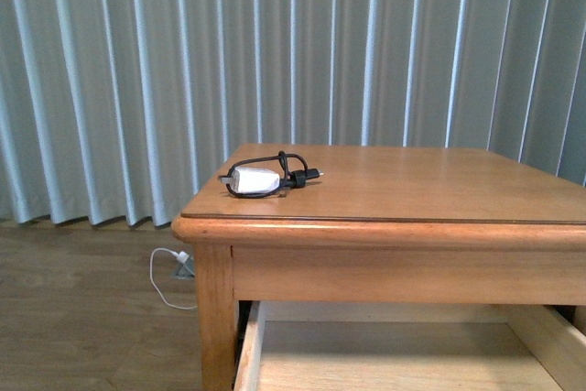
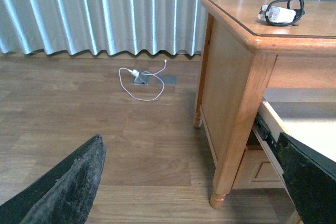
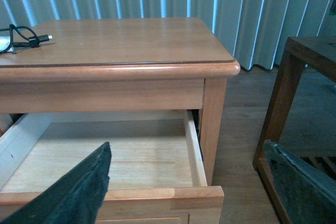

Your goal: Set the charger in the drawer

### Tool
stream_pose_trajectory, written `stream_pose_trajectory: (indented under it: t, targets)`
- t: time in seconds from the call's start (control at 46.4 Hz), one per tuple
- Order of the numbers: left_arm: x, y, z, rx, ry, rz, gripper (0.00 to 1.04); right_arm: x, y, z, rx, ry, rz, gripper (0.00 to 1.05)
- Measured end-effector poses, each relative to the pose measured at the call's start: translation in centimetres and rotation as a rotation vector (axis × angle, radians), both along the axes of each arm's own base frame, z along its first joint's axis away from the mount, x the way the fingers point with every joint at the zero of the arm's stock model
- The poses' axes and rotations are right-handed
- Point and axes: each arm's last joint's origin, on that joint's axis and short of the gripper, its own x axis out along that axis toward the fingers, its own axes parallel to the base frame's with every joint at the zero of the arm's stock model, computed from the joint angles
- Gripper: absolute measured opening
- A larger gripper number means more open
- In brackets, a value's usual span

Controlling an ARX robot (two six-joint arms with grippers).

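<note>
The charger (image 1: pixel 255 180), a small white plug block with a black cable coiled beside it, lies on the wooden table top (image 1: pixel 412 185) near its front left corner. It also shows in the left wrist view (image 2: pixel 279 13), and its cable shows in the right wrist view (image 3: pixel 21 36). The drawer (image 3: pixel 115 153) below the top is pulled open and its pale wood interior is empty. My left gripper (image 2: pixel 191 182) is open, low beside the table's left leg. My right gripper (image 3: pixel 186 182) is open, in front of the drawer's right front corner.
A thin white cord with a plug (image 2: pixel 140 80) lies on the wood floor by a floor socket, left of the table. A dark wooden piece of furniture (image 3: pixel 299 93) stands right of the table. Grey curtains (image 1: pixel 275 43) hang behind.
</note>
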Motion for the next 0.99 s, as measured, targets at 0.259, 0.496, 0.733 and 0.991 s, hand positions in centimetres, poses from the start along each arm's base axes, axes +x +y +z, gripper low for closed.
stream_pose_trajectory:
  t: [0.259,0.496,0.733,0.991]
  targets:
    - [0.0,0.0,0.0,0.0,0.0,0.0,0.99,0.0,0.0,0.0,0.0,0.0,0.0,0.96]
    - [0.9,-0.9,0.2,-0.01,0.073,0.233,0.99,0.0,0.0,0.0,0.0,-0.001,0.0,0.96]
    - [7.3,-5.0,5.9,0.071,0.158,-0.033,0.99,0.0,0.0,0.0,0.0,-0.001,0.0,0.96]
    - [14.6,-7.5,9.4,0.171,0.173,-0.225,0.99,0.0,0.0,0.0,0.0,-0.001,0.0,0.96]
